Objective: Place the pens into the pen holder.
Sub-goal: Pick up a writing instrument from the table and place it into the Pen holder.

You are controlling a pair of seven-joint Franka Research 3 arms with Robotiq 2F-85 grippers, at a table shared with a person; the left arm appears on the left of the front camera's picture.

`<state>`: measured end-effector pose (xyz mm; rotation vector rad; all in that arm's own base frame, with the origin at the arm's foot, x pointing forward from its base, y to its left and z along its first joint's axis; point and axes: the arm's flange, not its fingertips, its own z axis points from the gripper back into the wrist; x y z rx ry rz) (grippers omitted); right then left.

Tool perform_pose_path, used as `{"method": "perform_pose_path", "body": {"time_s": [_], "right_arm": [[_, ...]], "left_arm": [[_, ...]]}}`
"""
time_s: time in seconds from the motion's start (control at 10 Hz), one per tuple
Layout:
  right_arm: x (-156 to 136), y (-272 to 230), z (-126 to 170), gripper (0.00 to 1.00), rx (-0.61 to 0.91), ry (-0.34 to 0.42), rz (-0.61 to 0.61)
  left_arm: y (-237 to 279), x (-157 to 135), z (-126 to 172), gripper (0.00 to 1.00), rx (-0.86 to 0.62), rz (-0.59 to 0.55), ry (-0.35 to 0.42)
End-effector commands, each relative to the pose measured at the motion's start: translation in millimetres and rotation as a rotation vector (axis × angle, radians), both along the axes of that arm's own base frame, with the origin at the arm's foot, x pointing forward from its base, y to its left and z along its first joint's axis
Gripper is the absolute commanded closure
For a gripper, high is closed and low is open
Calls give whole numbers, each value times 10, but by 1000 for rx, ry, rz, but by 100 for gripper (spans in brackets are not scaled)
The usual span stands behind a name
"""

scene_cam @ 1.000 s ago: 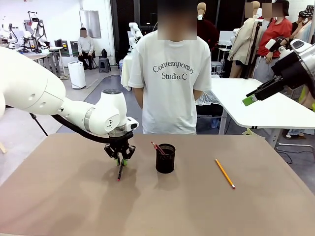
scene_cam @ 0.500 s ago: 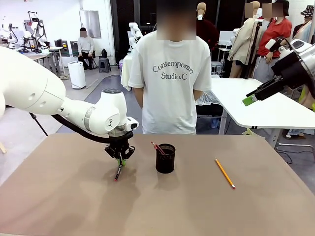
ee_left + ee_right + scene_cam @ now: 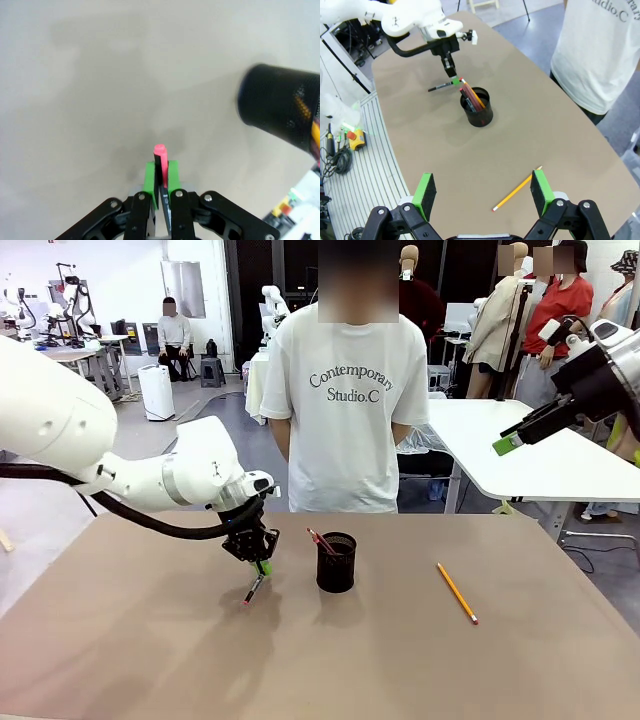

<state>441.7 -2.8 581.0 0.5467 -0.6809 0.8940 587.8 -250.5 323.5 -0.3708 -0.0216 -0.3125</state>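
The pencil (image 3: 457,592) lies untouched on the table (image 3: 150,660), right of the holder (image 3: 336,562) and nearer than it. Just left of the holder, the left gripper (image 3: 262,566) is clamped on the black pen (image 3: 253,587), which hangs tilted with its red tip down, seemingly just clear of the table. Several pens and pencils already lean in the holder. High and far right of the holder, the right gripper (image 3: 508,445) hangs spread and empty. The step in hand looks like carrying the black pen. Next it probably needs raising above the holder's rim, turning upright, then letting go.
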Motion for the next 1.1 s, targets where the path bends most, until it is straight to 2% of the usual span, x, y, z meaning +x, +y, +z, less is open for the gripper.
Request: {"method": "perform_pose_path", "body": {"time_s": [0.0, 0.2, 0.3, 0.4, 0.5, 0.6, 0.8, 0.9, 1.0], "right_arm": [[5, 8, 11, 0, 9, -7, 4], [5, 8, 11, 0, 9, -7, 4], [5, 8, 11, 0, 9, -7, 4], [5, 8, 11, 0, 9, -7, 4], [5, 8, 11, 0, 9, -7, 4], [5, 8, 11, 0, 9, -7, 4], [5, 8, 11, 0, 9, -7, 4], [5, 8, 11, 0, 9, -7, 4], [5, 8, 11, 0, 9, -7, 4]], "left_arm": [[288, -93, 128, 100, -157, -142, 26], [484, -181, 256, 100, -349, -320, -64], [559, -245, 314, 100, -465, -416, -135], [627, -317, 367, 100, -567, -459, -215], [680, -394, 437, 100, -637, -497, -368], [651, -483, 520, 100, -647, -400, -473], [740, -656, 671, 100, -679, -551, -683], [817, -766, 742, 100, -688, -606, -756], [880, -824, 796, 100, -682, -668, -788]]}}
